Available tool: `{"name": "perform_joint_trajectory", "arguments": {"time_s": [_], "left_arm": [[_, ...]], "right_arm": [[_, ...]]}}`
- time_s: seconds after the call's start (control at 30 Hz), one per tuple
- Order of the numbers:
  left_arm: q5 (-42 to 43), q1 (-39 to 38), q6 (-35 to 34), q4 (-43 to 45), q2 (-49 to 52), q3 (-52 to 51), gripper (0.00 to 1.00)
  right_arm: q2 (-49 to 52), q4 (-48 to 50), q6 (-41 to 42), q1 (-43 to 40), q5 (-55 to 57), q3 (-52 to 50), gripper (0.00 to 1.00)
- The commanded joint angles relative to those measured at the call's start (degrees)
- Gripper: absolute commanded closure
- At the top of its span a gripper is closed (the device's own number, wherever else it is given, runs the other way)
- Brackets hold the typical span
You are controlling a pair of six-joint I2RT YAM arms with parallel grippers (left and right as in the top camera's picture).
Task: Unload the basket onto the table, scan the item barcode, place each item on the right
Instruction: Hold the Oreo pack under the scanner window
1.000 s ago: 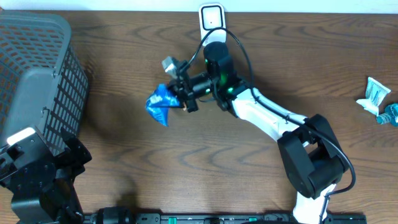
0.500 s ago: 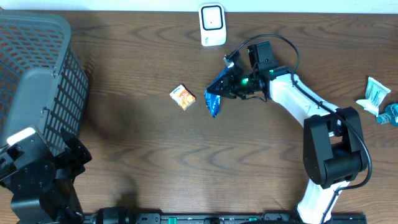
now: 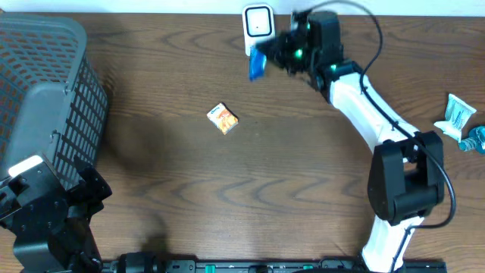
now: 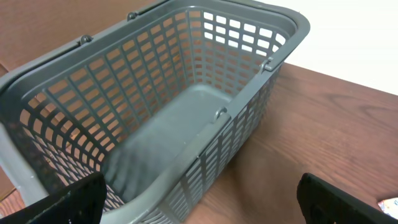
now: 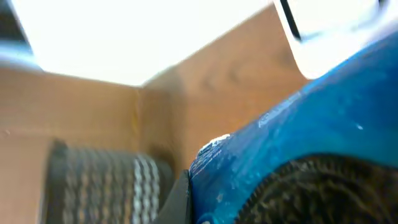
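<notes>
Grey plastic basket (image 3: 45, 91) fills the left end of the counter (image 3: 227, 189), and the left wrist view shows it bare inside. The left tool (image 4: 202, 208) sits by the basket's near end, looking into it. Its jaws are spread as wide as they go, with nothing between them.

Toward the middle a small orange box (image 3: 223, 118) lies on the wood, well apart from everything else. Right of it, at the far edge, stands the white scanner (image 3: 258, 23). The blue packet (image 3: 257, 65) is held up off the counter, touching or just in front of the scanner's lower edge as seen from above. The right tool (image 3: 274, 53) is clamped tight on the packet from its right side. At the far right edge lie a white tube (image 3: 457, 114) and a teal item (image 3: 476, 140).

The pickup looks done, but the carry is still under way, with the packet close to the scanner. What seems left after that is turning the barcode to the scanner's window and getting a read. No barcode shows in any view, so whether a read has happened cannot be told.

From above, the packet's long axis runs from the far edge toward the near one, leaning a little left at its near end. It looks narrow, so it is probably held on edge. In the right wrist view its crinkled blue film (image 5: 311, 137) lies just under the scanner's white body (image 5: 336, 31).
</notes>
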Motion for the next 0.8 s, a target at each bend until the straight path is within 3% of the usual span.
{"name": "perform_joint_trajectory", "arguments": {"time_s": [0.0, 0.2, 0.33, 0.47, 0.77], "left_arm": [[-0.2, 0.22, -0.28, -0.15, -0.07, -0.13, 0.02], [-0.2, 0.22, -0.28, -0.15, -0.07, -0.13, 0.02], [-0.2, 0.22, -0.28, -0.15, -0.07, -0.13, 0.02], [-0.2, 0.22, -0.28, -0.15, -0.07, -0.13, 0.02], [-0.2, 0.22, -0.28, -0.15, -0.07, -0.13, 0.02]], "right_arm": [[7.91, 3.63, 10.19, 1.14, 7.82, 9.35, 0.98], [26.05, 1.05, 22.16, 3.15, 14.51, 32.83, 0.98], [34.95, -3.98, 23.89, 4.44, 19.93, 46.56, 0.99], [39.54, -4.07, 29.75, 4.94, 20.81, 50.47, 0.98], [40.41, -5.84, 29.0, 4.81, 21.0, 50.71, 0.98]]}}
